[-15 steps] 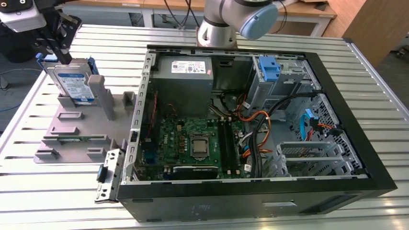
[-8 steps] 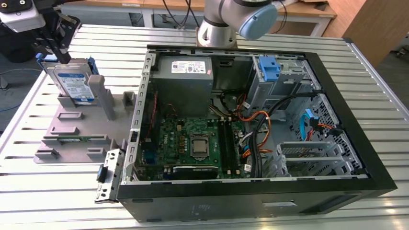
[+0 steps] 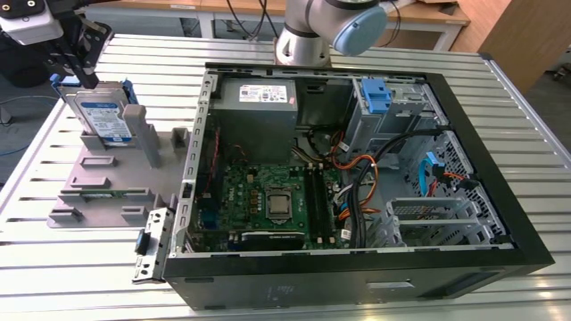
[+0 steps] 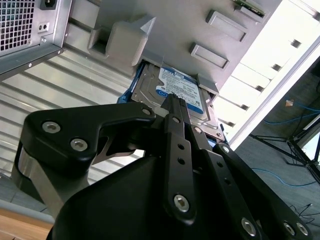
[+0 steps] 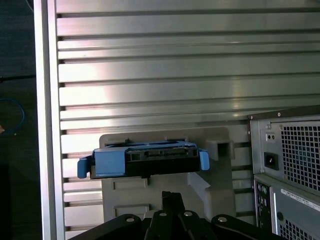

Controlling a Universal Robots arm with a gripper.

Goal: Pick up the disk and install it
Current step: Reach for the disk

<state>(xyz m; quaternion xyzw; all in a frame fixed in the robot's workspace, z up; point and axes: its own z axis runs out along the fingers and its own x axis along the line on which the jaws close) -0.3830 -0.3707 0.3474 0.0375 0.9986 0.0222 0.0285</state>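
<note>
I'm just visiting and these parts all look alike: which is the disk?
Start at the open black computer case. At the exterior view's left of it, a grey plastic holder carries the disk, standing upright. Only it is flat silver-grey metal with a white-and-blue label and blue frame.

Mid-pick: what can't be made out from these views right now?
- Whether the gripper touches the disk: exterior view, its dark body overlaps the disk's top edge.
- Disk's near edge: second wrist view, gripper in front.
- Disk's label: first wrist view, disk edge-on.
- Disk's foot in the holder: exterior view, holder's posts cover it.
</note>
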